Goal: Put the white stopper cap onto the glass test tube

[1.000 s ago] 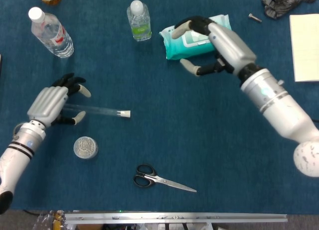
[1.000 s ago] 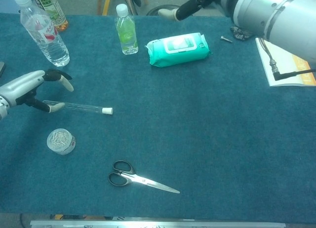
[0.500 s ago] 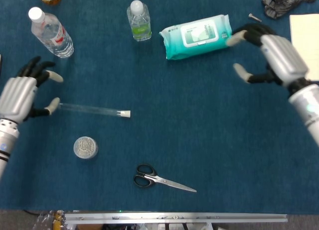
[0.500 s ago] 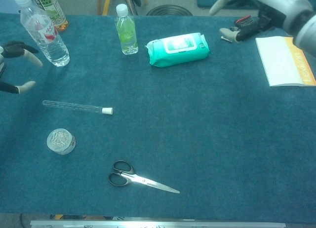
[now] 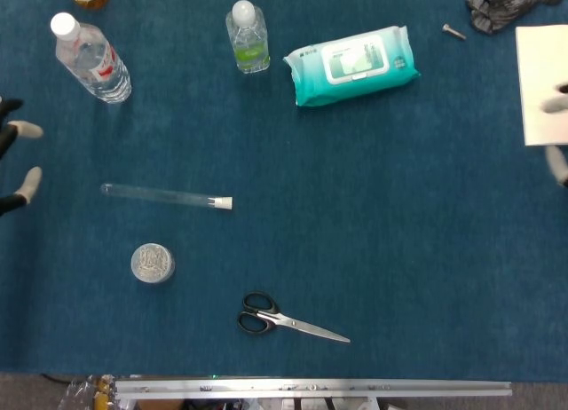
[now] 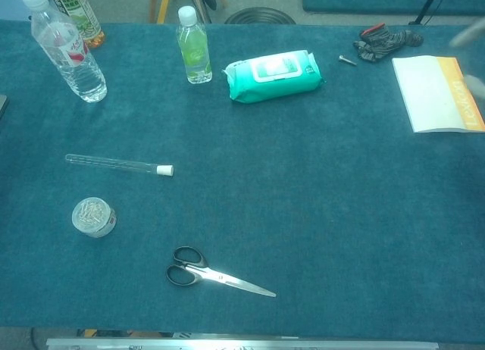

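The glass test tube (image 5: 160, 194) lies flat on the blue table cloth at the left, with the white stopper cap (image 5: 225, 202) sitting on its right end. The chest view shows the same tube (image 6: 114, 164) and cap (image 6: 164, 170). Only the fingertips (image 5: 30, 180) of my left hand (image 5: 16, 157) show at the left edge, spread apart and holding nothing, well left of the tube. My right hand (image 5: 559, 135) barely shows at the right edge over the notebook, fingers apart and empty. It is a blur in the chest view (image 6: 471, 58).
A water bottle (image 5: 89, 58) and a small green bottle (image 5: 248, 37) stand at the back. A teal wipes pack (image 5: 352, 64) lies beside them. A round clear tub of small white sticks and scissors (image 5: 288, 321) lie nearer the front. A notebook (image 5: 543, 82), a screw (image 5: 453, 32) and a dark glove (image 5: 506, 6) are at the back right.
Both hands have drawn outward to the frame edges: the left away from the tube's closed end, the right away from the wipes pack. The capped tube has not moved.
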`<action>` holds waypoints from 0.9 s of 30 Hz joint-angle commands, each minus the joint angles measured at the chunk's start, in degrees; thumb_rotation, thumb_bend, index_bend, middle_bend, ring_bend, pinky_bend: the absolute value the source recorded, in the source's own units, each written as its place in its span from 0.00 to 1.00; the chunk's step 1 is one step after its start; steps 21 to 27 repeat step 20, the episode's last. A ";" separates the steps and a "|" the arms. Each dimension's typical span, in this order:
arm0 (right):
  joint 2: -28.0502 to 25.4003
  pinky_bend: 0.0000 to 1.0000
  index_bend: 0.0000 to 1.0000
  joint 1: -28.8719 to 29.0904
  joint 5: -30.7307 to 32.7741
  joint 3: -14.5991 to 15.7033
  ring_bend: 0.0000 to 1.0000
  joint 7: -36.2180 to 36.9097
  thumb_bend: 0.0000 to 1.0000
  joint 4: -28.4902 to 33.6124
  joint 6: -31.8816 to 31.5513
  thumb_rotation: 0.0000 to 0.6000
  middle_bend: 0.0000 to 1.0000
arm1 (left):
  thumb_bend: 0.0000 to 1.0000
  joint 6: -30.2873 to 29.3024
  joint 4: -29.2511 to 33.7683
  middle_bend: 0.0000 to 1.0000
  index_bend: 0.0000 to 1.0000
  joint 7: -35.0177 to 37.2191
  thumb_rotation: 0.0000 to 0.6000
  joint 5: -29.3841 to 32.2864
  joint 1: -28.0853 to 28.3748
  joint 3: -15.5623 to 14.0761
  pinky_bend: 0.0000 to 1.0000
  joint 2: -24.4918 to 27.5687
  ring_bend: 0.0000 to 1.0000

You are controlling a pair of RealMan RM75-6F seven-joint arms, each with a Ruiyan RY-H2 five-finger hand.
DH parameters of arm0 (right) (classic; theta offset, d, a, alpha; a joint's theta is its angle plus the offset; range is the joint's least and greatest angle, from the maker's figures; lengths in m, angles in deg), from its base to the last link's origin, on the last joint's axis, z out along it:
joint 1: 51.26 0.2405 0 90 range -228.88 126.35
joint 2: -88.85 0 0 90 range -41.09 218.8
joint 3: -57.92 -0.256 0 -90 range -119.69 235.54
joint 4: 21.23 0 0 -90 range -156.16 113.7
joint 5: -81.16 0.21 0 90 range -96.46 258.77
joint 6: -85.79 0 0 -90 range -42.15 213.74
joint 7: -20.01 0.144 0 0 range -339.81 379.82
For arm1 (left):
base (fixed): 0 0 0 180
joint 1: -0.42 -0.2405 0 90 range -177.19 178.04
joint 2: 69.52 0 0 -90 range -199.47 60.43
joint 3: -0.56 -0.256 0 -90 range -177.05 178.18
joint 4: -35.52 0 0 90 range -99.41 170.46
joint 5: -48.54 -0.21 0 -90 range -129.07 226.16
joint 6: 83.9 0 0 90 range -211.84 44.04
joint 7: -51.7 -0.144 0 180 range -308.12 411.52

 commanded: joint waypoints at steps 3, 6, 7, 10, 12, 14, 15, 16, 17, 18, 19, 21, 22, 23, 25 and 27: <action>0.50 0.09 0.34 -7.38 -4.09 2.78 0.11 2.42 0.34 -4.05 -6.95 1.00 0.24 | 0.33 -2.29 2.01 0.18 0.35 -2.36 1.00 1.04 -2.56 -0.41 0.10 1.63 0.00; 0.67 0.09 0.34 -10.53 -4.87 3.42 0.11 4.00 0.34 -5.72 -9.35 1.00 0.24 | 0.33 -3.33 3.20 0.18 0.36 -3.77 1.00 0.61 -3.55 -0.83 0.10 2.48 0.00; 0.79 0.09 0.34 -11.73 -5.23 3.67 0.11 4.35 0.34 -6.45 -10.31 1.00 0.24 | 0.33 -3.81 3.80 0.18 0.36 -4.08 1.00 0.37 -3.97 -1.00 0.10 2.76 0.00; 0.83 0.09 0.34 -14.37 -6.29 4.04 0.11 4.78 0.34 -7.56 -12.59 1.00 0.24 | 0.33 -5.19 5.10 0.18 0.36 -4.77 1.00 -0.19 -4.98 -1.20 0.10 3.31 0.00; 0.76 0.09 0.34 -15.50 -6.69 4.07 0.11 4.91 0.34 -7.76 -13.29 1.00 0.24 | 0.33 -6.14 5.42 0.18 0.36 -5.11 1.00 -0.40 -5.55 -1.12 0.10 3.28 0.00; 0.69 0.09 0.34 -16.24 -6.86 3.82 0.11 5.14 0.34 -7.91 -13.28 1.00 0.24 | 0.33 -6.72 5.62 0.18 0.36 -5.33 1.00 -0.21 -6.00 -0.86 0.10 3.22 0.00; 0.67 0.09 0.34 -16.43 -6.84 3.61 0.11 5.30 0.34 -7.98 -13.13 1.00 0.24 | 0.33 -6.77 5.72 0.18 0.36 -5.39 1.00 -0.03 -6.12 -0.74 0.10 3.24 0.00; 0.72 0.09 0.34 -16.59 -6.79 3.26 0.11 5.47 0.34 -8.15 -12.85 1.00 0.24 | 0.33 -9.07 4.66 0.18 0.36 -4.99 1.00 -1.36 -8.85 -3.13 0.10 2.45 0.00; 0.74 0.09 0.34 -16.68 -6.72 3.03 0.11 5.57 0.34 -8.25 -12.53 1.00 0.24 | 0.33 -10.05 4.09 0.18 0.36 -4.81 1.00 -2.05 -9.34 -3.27 0.10 2.06 0.00; 0.81 0.09 0.34 -16.78 -6.67 2.69 0.11 5.87 0.34 -8.32 -12.16 1.00 0.24 | 0.33 -10.28 3.66 0.18 0.36 -4.64 1.00 -2.18 -9.48 -3.11 0.10 1.85 0.00; 0.88 0.09 0.34 -16.85 -6.67 2.43 0.11 6.14 0.35 -8.39 -11.92 1.00 0.24 | 0.33 -10.02 3.72 0.18 0.36 -4.75 1.00 -2.04 -9.11 -2.57 0.10 1.98 0.00; 0.92 0.09 0.34 -16.93 -6.68 2.21 0.11 6.35 0.35 -8.45 -11.66 1.00 0.24 | 0.33 -9.66 3.92 0.18 0.36 -4.96 1.00 -1.81 -8.93 -2.30 0.10 2.13 0.00; 0.92 0.09 0.34 -16.93 -6.68 2.21 0.11 6.35 0.35 -8.45 -11.66 1.00 0.24 | 0.33 -9.66 3.92 0.18 0.36 -4.96 1.00 -1.81 -8.93 -2.30 0.10 2.13 0.00; 0.92 0.09 0.34 -16.93 -6.68 2.21 0.11 6.35 0.35 -8.45 -11.66 1.00 0.24 | 0.33 -9.66 3.92 0.18 0.36 -4.96 1.00 -1.81 -8.93 -2.30 0.10 2.13 0.00; 0.92 0.09 0.34 -16.93 -6.68 2.21 0.11 6.35 0.35 -8.45 -11.66 1.00 0.24 | 0.33 -9.66 3.92 0.18 0.36 -4.96 1.00 -1.81 -8.93 -2.30 0.10 2.13 0.00; 0.92 0.09 0.34 -16.93 -6.68 2.21 0.11 6.35 0.35 -8.45 -11.66 1.00 0.24 | 0.33 -9.66 3.92 0.18 0.36 -4.96 1.00 -1.81 -8.93 -2.30 0.10 2.13 0.00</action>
